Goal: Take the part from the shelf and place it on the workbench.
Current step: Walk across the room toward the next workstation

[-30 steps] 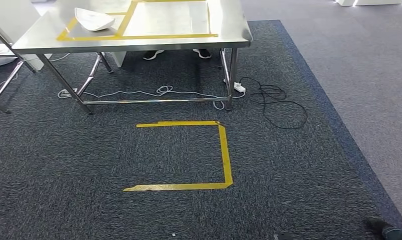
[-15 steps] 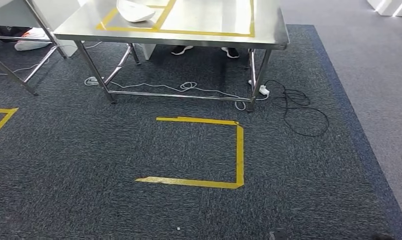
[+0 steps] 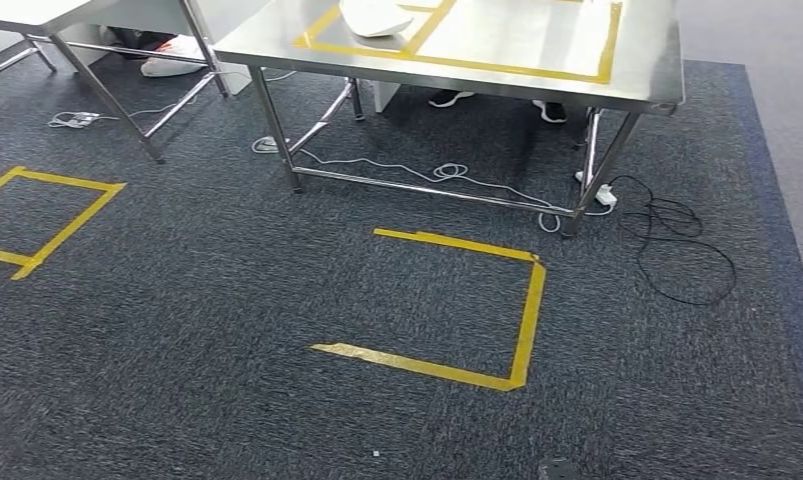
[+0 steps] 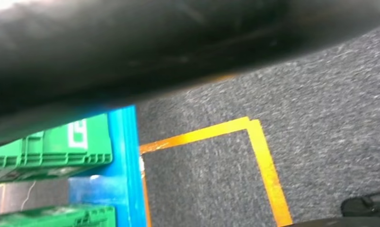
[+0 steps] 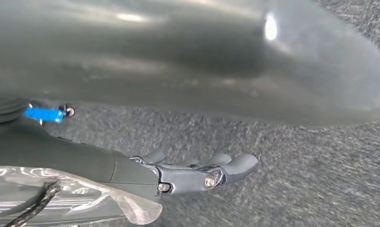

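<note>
The white part is lying on the steel workbench, far ahead of my hands, inside a yellow tape outline; it is cut off by the frame edge, so I cannot tell its long axis or heading. My right hand is hanging over dark carpet, fingers extended and loosely together, holding nothing. My left hand's state I cannot tell. Green crates are sitting beside blue shelving.

I see the workbench ahead w/ a part on its left end, cables on the floor by its right legs, tape outline in front.
</note>
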`<act>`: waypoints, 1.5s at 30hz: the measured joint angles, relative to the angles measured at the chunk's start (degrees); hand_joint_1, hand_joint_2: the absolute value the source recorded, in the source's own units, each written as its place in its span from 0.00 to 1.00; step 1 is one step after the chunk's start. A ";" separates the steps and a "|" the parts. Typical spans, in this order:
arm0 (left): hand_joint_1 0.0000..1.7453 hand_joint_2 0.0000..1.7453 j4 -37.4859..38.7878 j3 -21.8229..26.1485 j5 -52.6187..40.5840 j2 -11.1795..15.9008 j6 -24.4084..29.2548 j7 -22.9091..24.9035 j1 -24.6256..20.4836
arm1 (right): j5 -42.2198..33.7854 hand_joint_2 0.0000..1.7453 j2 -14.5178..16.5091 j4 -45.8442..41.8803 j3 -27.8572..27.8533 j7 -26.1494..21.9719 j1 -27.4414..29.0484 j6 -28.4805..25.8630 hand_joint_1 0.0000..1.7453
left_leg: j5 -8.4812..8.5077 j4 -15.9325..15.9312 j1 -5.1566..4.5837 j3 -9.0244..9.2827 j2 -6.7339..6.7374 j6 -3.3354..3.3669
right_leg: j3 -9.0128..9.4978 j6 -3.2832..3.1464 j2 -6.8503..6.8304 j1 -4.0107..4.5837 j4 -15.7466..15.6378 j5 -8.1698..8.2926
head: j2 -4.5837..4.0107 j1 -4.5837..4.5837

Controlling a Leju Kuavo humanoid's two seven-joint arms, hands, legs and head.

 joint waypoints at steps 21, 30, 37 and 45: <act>0.00 0.00 0.02 0.93 1.84 1.28 1.88 -3.13 -0.87 | 3.27 0.00 -0.81 0.05 2.81 0.70 -0.58 -1.53 0.00 | 0.82 -1.20 -0.33 0.44 5.14 1.80 | -6.57 1.59 -3.28 0.29 16.18 -8.90 | 0.00 -0.13; 0.00 0.00 0.02 2.26 3.11 1.69 1.89 -2.49 -0.04 | 4.91 0.00 -1.28 0.05 4.36 1.51 -0.51 -1.81 0.00 | 0.89 -0.12 0.01 -0.56 -0.88 -0.26 | -0.10 0.55 0.52 -0.23 0.47 -0.29 | 0.00 -0.21; 0.00 0.00 0.02 3.84 4.14 2.32 0.51 0.78 0.99 | 4.87 0.00 -1.27 0.05 5.04 2.79 0.19 -2.52 0.00 | -6.08 16.05 0.27 -8.24 6.24 -1.59 | 0.54 -0.95 -5.68 0.01 0.07 -0.55 | 0.00 -0.73; 0.00 0.00 0.02 4.78 4.12 2.59 -0.21 -0.28 1.06 | 4.03 0.00 -0.87 0.04 5.09 2.53 -0.59 -3.09 0.00 | 0.18 0.28 -0.58 -0.31 9.37 0.27 | 1.95 1.06 -10.63 0.43 -0.20 -2.20 | 0.00 -0.68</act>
